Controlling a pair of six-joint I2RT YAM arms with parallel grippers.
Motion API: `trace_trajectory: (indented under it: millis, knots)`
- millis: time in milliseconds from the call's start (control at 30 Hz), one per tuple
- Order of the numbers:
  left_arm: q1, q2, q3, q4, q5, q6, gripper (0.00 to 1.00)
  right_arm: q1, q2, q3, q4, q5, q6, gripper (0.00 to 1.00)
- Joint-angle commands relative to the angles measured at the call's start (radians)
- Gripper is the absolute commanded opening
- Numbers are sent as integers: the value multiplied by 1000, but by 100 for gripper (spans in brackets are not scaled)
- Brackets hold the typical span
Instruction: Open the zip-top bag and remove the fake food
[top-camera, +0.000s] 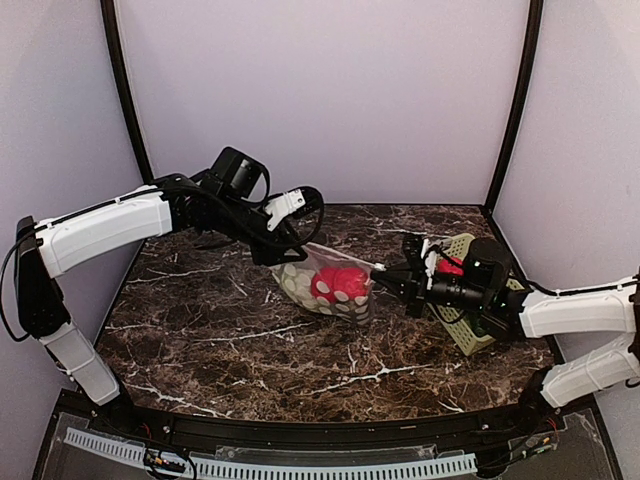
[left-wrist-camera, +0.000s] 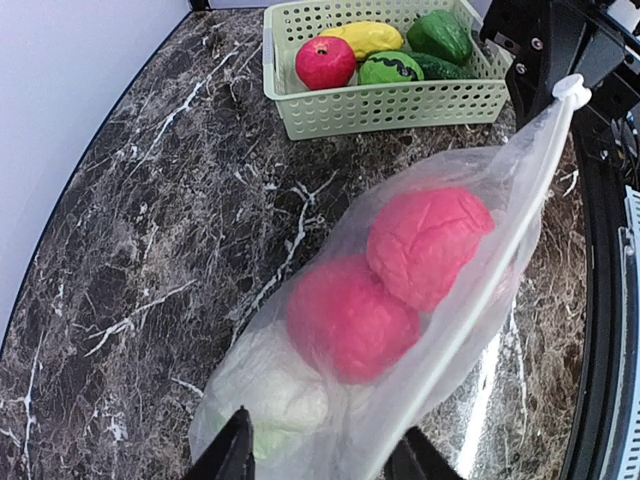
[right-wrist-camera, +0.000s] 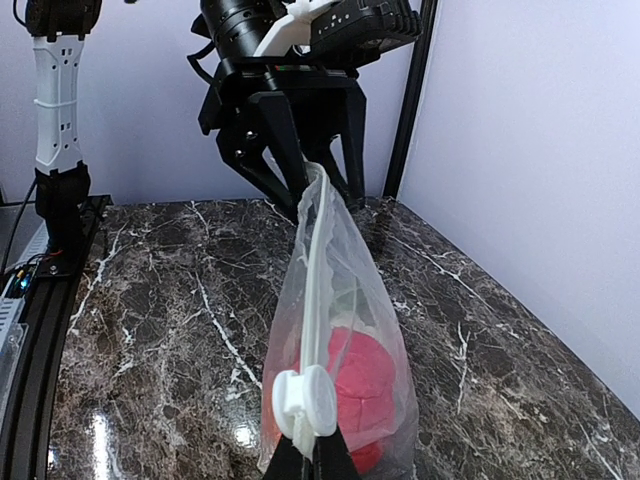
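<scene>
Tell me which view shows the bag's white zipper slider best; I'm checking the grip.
Right wrist: the zipper slider sits large in the foreground, sharp. Left wrist shows it small, top right; top external shows only a white speck.

Bottom edge crops the zip-top bag (left-wrist-camera: 400, 300); right arm (top-camera: 575, 310) half-hides the basket (top-camera: 462, 243).

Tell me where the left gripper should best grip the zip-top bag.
Likely the flat zipper strip at the zip-top bag's end opposite the slider, approached from the left gripper's own side, one finger on each face: the strip stands edge-up there, while the belly bulges with fruit.
</scene>
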Motion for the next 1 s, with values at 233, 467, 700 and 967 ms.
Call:
trace_trajectory:
  millis: [233, 467, 700, 967]
  knots:
    - [-32, -200, -135, 238, 99, 57, 67, 6, -58, 75, -124, -60, -8, 0]
    - [-131, -153, -116, 245, 133, 188, 70, 5, -58, 72, -116, -101, 33, 0]
    - [-220, -51, -41, 306, 146, 235, 67, 6, -85, 64, -115, -111, 51, 0]
    - [-263, 57, 55, 299, 148, 262, 49, 6, -102, 63, -146, -115, 49, 0]
